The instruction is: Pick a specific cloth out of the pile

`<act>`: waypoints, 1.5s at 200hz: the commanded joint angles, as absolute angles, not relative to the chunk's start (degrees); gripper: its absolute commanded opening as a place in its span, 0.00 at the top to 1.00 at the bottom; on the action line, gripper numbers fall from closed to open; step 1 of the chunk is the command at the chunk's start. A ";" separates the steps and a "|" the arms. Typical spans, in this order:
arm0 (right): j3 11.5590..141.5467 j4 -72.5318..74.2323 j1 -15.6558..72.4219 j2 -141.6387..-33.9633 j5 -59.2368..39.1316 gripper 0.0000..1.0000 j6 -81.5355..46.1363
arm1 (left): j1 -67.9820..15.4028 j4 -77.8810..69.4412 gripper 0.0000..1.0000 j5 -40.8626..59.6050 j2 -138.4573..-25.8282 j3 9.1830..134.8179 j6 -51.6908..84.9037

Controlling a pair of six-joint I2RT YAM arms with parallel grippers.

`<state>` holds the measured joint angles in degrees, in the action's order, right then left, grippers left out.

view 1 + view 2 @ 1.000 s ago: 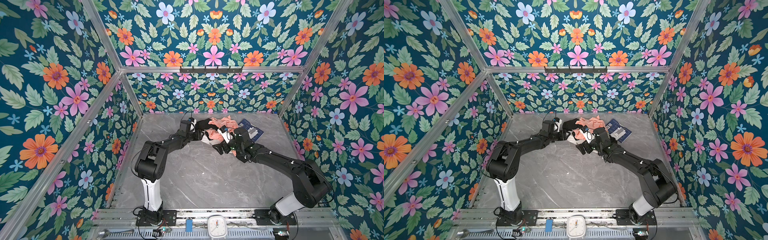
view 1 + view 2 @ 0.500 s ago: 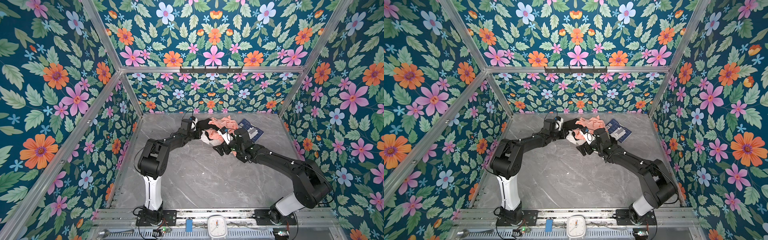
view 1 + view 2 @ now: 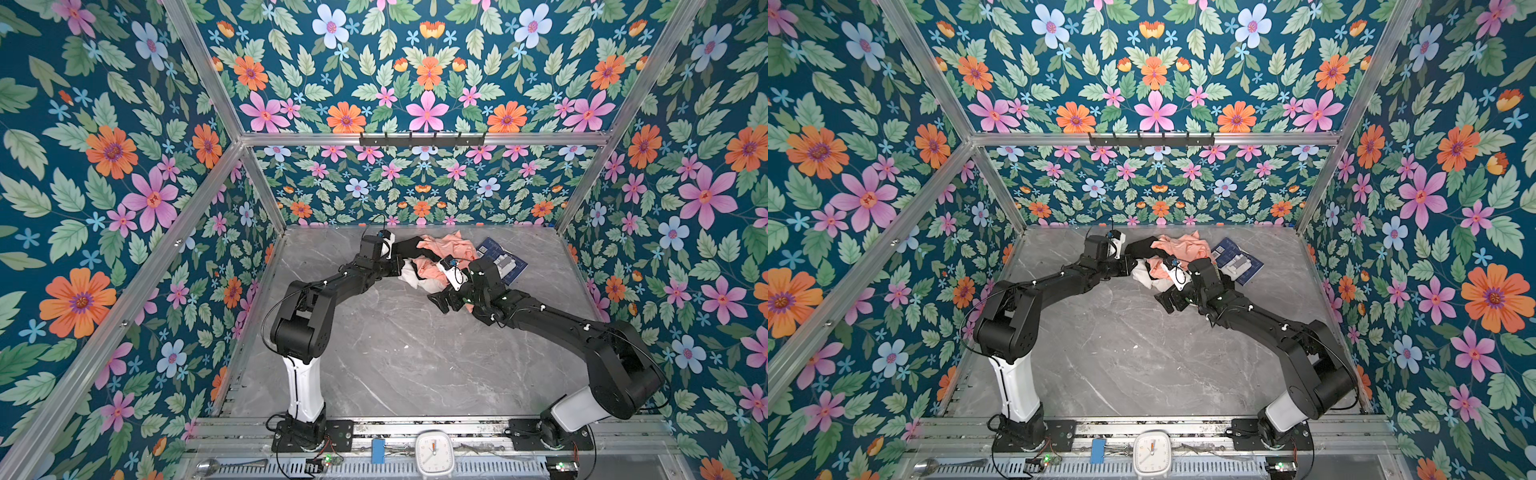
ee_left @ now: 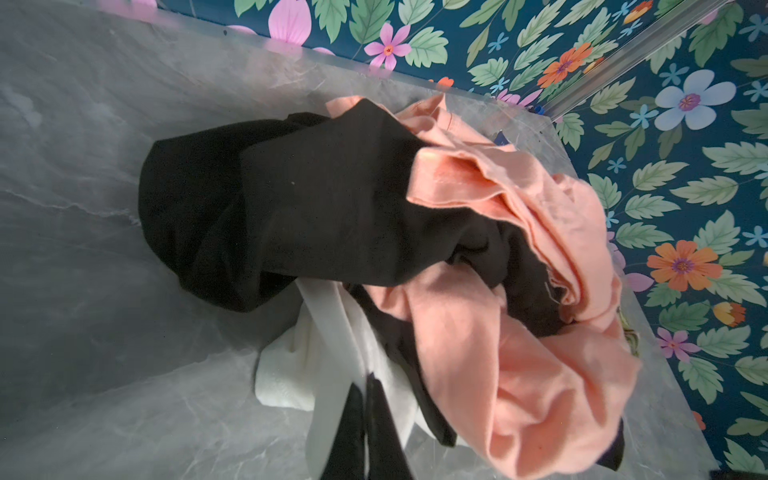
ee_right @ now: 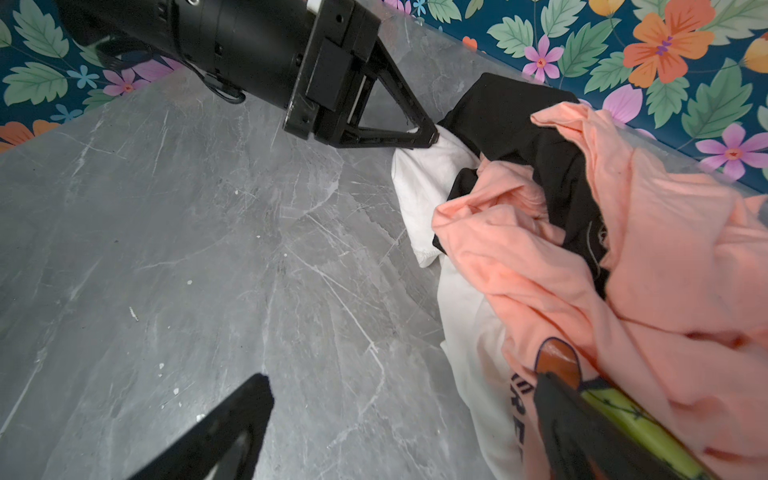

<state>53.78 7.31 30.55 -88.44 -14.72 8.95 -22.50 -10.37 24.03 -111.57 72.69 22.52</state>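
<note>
Cloth (image 5: 424, 187) in pinch of left gripper (image 5: 434, 137); right gripper (image 5: 399, 378) spread (shirt (image 5: 623, 270) lettering half-hidden).

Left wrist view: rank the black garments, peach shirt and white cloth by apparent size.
1-2. black garments and peach shirt: about alike, too close to rank.
3. white cloth: smallest showing, mostly buried under the other two.

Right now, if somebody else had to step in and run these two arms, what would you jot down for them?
Left gripper: shut on an edge of the cloth.
Right gripper: open, holding nothing, one finger over the peach shirt.
The cloth lies partly under the peach shirt and black garments in the pile.
Done: cloth gripped. To do: pull it clear of the pile.
</note>
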 commanded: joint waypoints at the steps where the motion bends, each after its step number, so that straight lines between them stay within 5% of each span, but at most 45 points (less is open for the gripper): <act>1: 53.96 8.26 30.59 -87.90 -14.15 0.01 8.46 | -22.52 -10.96 1.00 24.72 -110.58 73.17 23.25; 300: 52.23 7.89 30.56 -86.84 -10.29 0.01 9.32 | -25.31 -6.50 1.00 25.44 -103.65 79.28 22.70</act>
